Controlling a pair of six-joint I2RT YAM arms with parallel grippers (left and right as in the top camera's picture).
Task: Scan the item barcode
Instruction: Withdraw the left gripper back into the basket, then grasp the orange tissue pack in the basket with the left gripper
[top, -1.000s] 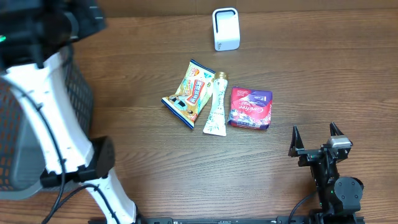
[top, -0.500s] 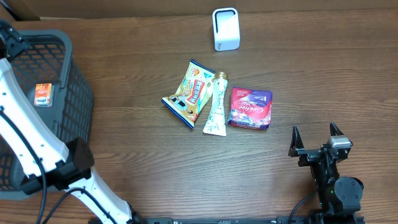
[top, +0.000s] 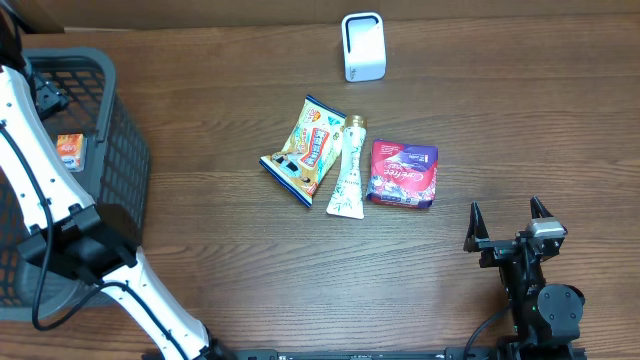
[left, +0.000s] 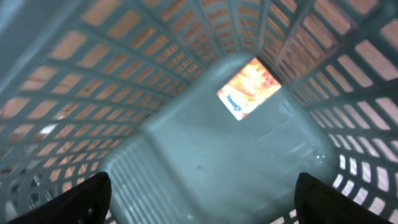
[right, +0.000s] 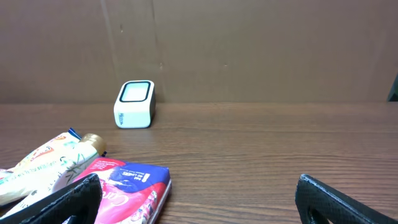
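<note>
While your left gripper hangs over the basket at the left end of the table, its jaws stand wide apart with nothing between them. The wrist view shows only the two dark fingertips at the lower corners and the grey basket floor below. An orange packet lies flat on that floor, close to one wall and well clear of the fingers. From overhead you see the same packet inside the basket, just beside the white arm that reaches over the rim. Your right gripper sits low at the near right of the table, jaws spread fully and empty, pointing toward the far edge. Three other goods lie in a row mid-table: a yellow bag on the left, a pale tube touching it along one side, and a purple pack just beside the tube on the right. The white scanner stands upright near the far edge, well apart from all three, and you can see it beyond the pack in the right wrist view.
</note>
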